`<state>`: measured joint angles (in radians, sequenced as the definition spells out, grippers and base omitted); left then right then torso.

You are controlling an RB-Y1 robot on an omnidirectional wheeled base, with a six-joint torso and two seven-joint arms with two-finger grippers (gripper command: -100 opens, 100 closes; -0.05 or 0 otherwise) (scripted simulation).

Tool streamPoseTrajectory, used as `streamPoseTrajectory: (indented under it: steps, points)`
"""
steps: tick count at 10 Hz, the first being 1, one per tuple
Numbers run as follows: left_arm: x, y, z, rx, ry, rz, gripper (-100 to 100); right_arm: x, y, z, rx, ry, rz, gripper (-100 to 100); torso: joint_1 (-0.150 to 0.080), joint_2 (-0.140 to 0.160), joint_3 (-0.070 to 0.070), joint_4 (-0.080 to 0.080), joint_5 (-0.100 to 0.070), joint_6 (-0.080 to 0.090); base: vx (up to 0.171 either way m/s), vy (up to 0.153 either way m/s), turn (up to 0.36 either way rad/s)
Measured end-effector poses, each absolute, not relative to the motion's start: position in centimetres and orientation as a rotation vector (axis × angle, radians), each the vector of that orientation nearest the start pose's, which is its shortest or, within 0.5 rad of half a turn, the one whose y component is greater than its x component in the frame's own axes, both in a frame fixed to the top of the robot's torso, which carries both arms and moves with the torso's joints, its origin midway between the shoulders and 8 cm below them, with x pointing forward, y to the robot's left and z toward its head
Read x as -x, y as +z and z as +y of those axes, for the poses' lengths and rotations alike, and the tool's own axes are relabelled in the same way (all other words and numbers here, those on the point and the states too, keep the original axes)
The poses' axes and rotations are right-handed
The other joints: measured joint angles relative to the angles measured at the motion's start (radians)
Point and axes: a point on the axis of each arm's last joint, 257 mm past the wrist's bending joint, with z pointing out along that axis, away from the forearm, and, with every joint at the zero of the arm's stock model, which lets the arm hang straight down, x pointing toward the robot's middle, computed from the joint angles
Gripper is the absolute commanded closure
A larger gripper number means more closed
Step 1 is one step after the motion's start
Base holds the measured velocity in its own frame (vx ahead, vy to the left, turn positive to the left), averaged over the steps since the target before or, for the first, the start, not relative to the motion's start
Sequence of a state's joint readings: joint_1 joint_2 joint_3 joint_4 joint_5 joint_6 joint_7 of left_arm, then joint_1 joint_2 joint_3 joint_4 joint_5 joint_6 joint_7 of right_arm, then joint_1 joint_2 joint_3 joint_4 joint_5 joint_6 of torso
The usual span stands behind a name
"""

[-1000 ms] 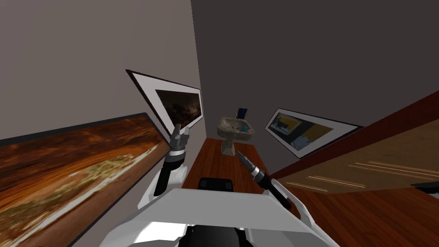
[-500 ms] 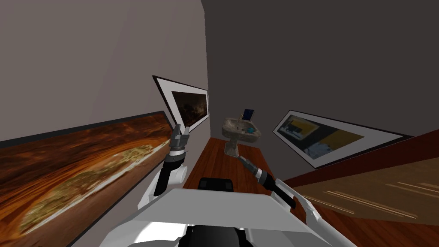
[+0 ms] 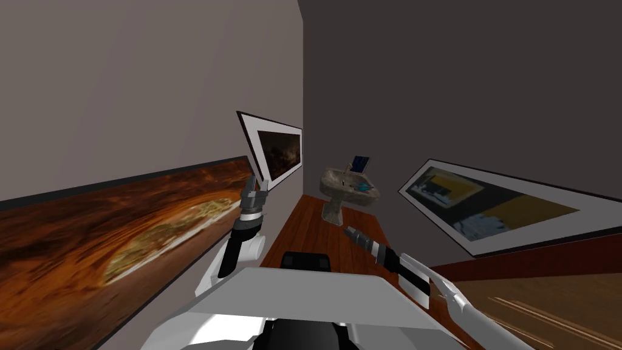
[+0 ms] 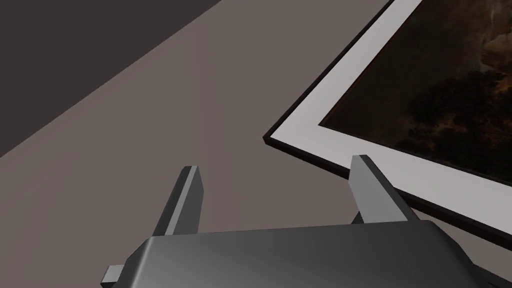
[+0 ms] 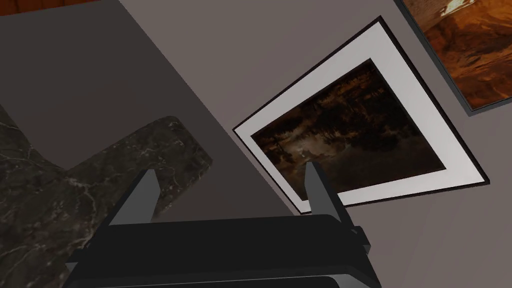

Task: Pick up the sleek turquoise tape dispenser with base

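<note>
Our left claw [image 3: 257, 181] hangs raised beside a framed picture [image 3: 278, 152], fingers apart. Our right claw [image 3: 347, 229], fingers likewise apart, points toward the marbled sink [image 3: 332, 178]. The turquoise dispenser [image 3: 363, 186] sits on the sink's right rim, well apart from both claws.

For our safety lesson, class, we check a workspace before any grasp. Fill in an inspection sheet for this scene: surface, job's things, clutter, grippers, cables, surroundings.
Surface: mottled stone sink on a pedestal, near the room's corner.
Job's things: turquoise tape dispenser on the sink's rim; too small for detail.
Clutter: dark blue panel at the sink's back.
Grippers: left gripper open, empty, raised beside the dark picture; right gripper open, empty, pointing towards the sink, short of it.
Cables: nothing seen.
Surroundings: red-brown wooden floor; long orange picture on my left; yellow and blue picture on my right.
</note>
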<state>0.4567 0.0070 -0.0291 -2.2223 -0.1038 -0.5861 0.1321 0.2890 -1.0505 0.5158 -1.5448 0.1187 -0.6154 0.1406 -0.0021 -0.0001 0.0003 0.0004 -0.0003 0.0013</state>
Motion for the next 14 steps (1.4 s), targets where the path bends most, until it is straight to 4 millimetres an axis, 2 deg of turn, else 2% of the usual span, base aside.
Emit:
streamPoseTrajectory:
  steps: [5,8,9,11,13,14]
  points:
    - [-34.7,2.8,24.9,0.583,-1.426,0.608,0,-30.4,-36.6,-36.1,0.239,0.715,2.203,-100,0.001,0.0,0.0,0.0,0.0,-0.001,-0.003,0.017,0.201]
    - [-34.7,2.7,24.9,0.583,-1.426,0.608,0,-29.3,-37.5,-42.3,0.328,0.555,2.302,-100,0.001,0.0,0.0,0.0,0.0,0.0,-0.007,0.02,0.233]
    - [-34.7,2.8,24.9,0.583,-1.426,0.608,0,-28.6,-37.6,-45.0,0.357,0.49,2.341,-100,0.001,0.0,0.0,0.0,0.0,-0.001,-0.006,0.014,0.138]
    - [-34.7,2.8,24.9,0.583,-1.426,0.608,0,-28.0,-37.1,-48.5,0.426,0.379,2.395,-100,0.001,0.0,0.0,0.0,0.0,-0.001,-0.004,0.017,0.186]
    - [-34.7,2.7,24.9,0.583,-1.425,0.609,0,-28.1,-36.3,-51.1,0.461,0.302,2.424,-100,0.0,0.0,0.0,0.0,0.0,0.001,-0.002,0.008,0.105]
    - [-34.7,2.8,24.9,0.583,-1.426,0.608,0,-27.3,-35.9,-53.3,0.495,0.248,2.449,-100,0.001,0.0,0.0,0.0,0.0,-0.001,-0.003,0.006,0.163]
